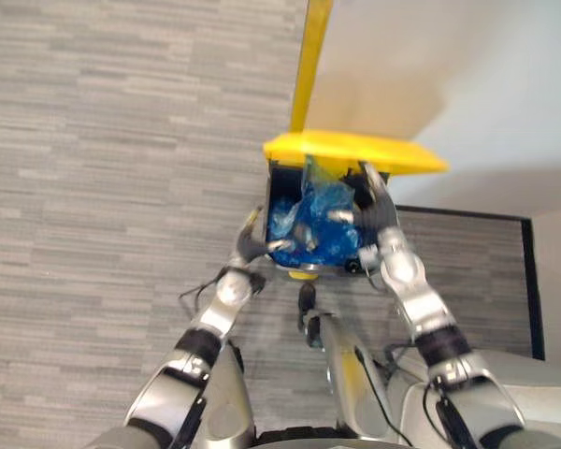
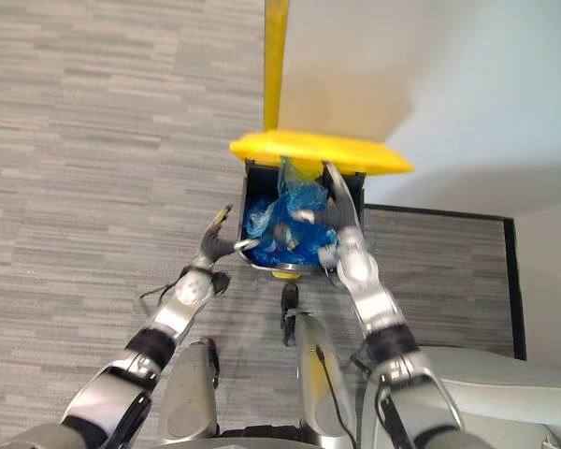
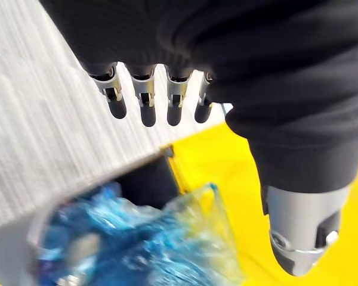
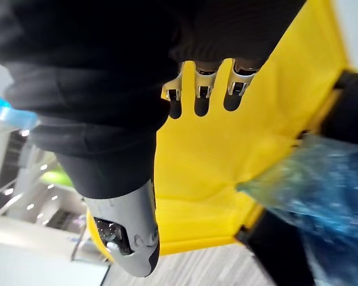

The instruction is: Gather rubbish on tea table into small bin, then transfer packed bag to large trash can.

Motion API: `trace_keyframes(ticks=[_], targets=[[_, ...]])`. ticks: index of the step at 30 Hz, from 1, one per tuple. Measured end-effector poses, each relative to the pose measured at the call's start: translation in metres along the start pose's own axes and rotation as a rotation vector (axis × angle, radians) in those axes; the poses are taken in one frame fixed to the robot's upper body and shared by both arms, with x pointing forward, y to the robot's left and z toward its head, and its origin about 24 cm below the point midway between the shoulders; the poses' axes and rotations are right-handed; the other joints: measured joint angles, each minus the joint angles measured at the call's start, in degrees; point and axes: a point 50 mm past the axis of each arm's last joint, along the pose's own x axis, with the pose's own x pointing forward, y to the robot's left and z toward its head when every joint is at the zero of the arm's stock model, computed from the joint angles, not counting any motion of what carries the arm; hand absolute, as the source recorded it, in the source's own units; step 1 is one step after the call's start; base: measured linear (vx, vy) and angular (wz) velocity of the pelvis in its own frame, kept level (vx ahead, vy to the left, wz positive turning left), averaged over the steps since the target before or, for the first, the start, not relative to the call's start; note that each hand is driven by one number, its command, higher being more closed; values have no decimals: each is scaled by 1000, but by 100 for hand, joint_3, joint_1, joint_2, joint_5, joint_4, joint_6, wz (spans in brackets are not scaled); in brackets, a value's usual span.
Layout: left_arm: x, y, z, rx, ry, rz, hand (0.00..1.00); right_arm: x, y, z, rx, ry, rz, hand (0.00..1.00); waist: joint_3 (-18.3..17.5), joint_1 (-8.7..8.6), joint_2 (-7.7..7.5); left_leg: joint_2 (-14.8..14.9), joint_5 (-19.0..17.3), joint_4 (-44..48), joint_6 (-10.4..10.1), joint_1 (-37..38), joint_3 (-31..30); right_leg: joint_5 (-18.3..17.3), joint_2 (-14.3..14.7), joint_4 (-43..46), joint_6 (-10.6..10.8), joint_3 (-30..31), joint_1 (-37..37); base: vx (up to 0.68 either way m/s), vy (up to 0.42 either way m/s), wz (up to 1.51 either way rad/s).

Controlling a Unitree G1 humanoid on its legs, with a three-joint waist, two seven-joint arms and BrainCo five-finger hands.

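- Where the grey carpet floor point(image 1: 93, 140) meets the pale wall, the large trash can point(image 1: 280, 184) stands with its dark body open.
- Its yellow lid point(image 1: 355, 150) is swung up over the far rim.
- The blue packed bag point(image 1: 318, 220) sits crumpled inside the can's mouth, rising above the rim.
- The right hand point(image 1: 379, 213) hovers at the can's right rim, fingers straight and spread, gripping nothing.
- The left hand point(image 1: 248, 245) is just beside the left rim, fingers likewise straight and empty.
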Motion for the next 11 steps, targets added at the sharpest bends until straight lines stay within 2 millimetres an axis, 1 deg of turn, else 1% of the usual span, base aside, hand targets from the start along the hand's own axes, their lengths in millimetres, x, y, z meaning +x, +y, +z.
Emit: trace_keyframes(ticks=[1,2,3,4,5,6,7,8,9,10,11], targets=[[-9,6,-16,-13,51,10,0,-10,-1,-12,-15,43,10,0,-24,-2,26,147,73,-28,161,26,133,-40,1,-284,263,-11,124,-313,183,-78],[-28,15,-41,-50,129,30,0,-27,-2,-33,-20,126,30,0,-160,-1,41,250,186,-187,282,45,387,-457,-73,816,43,-107,-174,-279,151,-63],[-32,17,-46,-53,146,37,0,-31,-2,-38,-17,146,32,0,-179,-8,37,258,207,-228,291,67,408,-572,-95,1125,-57,-102,-194,-238,111,-55],[-47,24,-65,-63,213,48,0,-48,-2,-58,0,235,32,0,-253,-30,64,280,272,-431,325,227,446,-999,-145,2082,-88,-40,-117,-120,30,-22],[-62,25,-80,-73,270,41,0,-71,-2,-78,5,330,36,0,-471,-40,149,306,378,-623,302,247,451,-1261,-178,2638,-55,55,72,-133,18,-20],[-68,26,-86,-71,290,39,0,-83,-2,-87,-1,373,46,0,-603,-40,143,307,435,-712,286,249,453,-1327,-217,2815,-53,109,199,-90,-89,-13],[-78,27,-92,-72,308,32,0,-106,0,-101,-9,448,66,0,-818,-35,118,307,518,-842,248,253,456,-1460,-316,2953,-16,251,505,-40,-118,-14],[-85,26,-94,-76,310,26,0,-124,1,-110,-7,503,74,0,-933,-23,97,319,586,-933,166,267,461,-1634,-306,2694,137,316,738,-41,-172,-10],[-88,26,-95,-86,313,23,0,-133,-1,-114,-8,533,64,0,-988,-39,41,315,665,-1070,62,334,449,-1698,-289,2480,167,272,860,-30,-128,-6],[-90,21,-96,-107,323,16,0,-140,-2,-118,-7,560,52,0,-1036,-47,100,304,762,-1206,61,367,453,-1727,-245,2260,214,240,945,-22,-137,-19],[-97,5,-98,-170,344,-17,0,-157,-6,-128,1,629,27,0,-1334,-23,260,319,1035,-1641,17,391,523,-1782,-131,1498,205,219,1114,-8,-71,-20]])
